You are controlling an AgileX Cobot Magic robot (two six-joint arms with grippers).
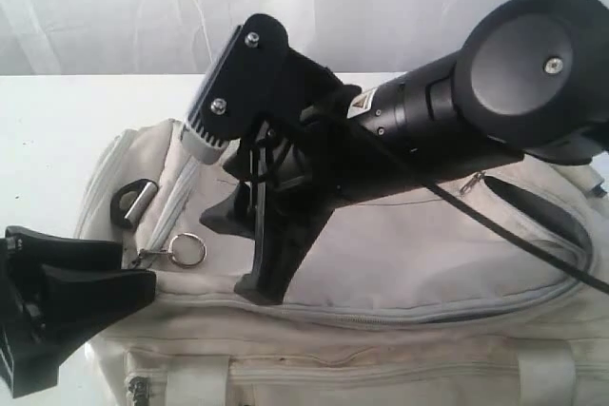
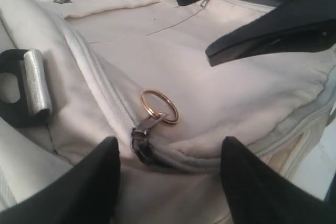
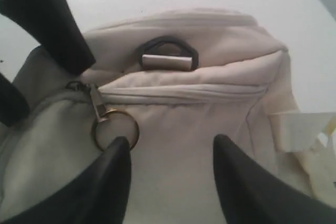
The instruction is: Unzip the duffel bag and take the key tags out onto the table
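Centrally, a cream fabric bag (image 1: pixel 409 254) lies on a white bench (image 1: pixel 48 130) and fills most of the exterior view. A zip runs along its upper face. The slider (image 2: pixel 139 141) sits near the bag's left end, and a thin metal ring (image 2: pixel 159 106) hangs from it. A black D-ring (image 1: pixel 133 202) with a shiny strap through it sits just past the ring, nearer the bag's end. Toward the right end, a curved gap in the fabric shows grey lining (image 1: pixel 533 199).

The left pincer (image 1: pixel 138 268) is low at the left of the exterior view, at the bag's end. Its fingers are spread and pinch nothing. In its wrist view the slider and ring lie between and just ahead of the two fingertips.

The right pincer (image 1: pixel 238 256) reaches across from the right and points down at the bag's top, its fingers also spread and empty. One of its fingers is just beside the ring; whether they touch cannot be told. The two pincers are near each other but apart, with the ring between them.
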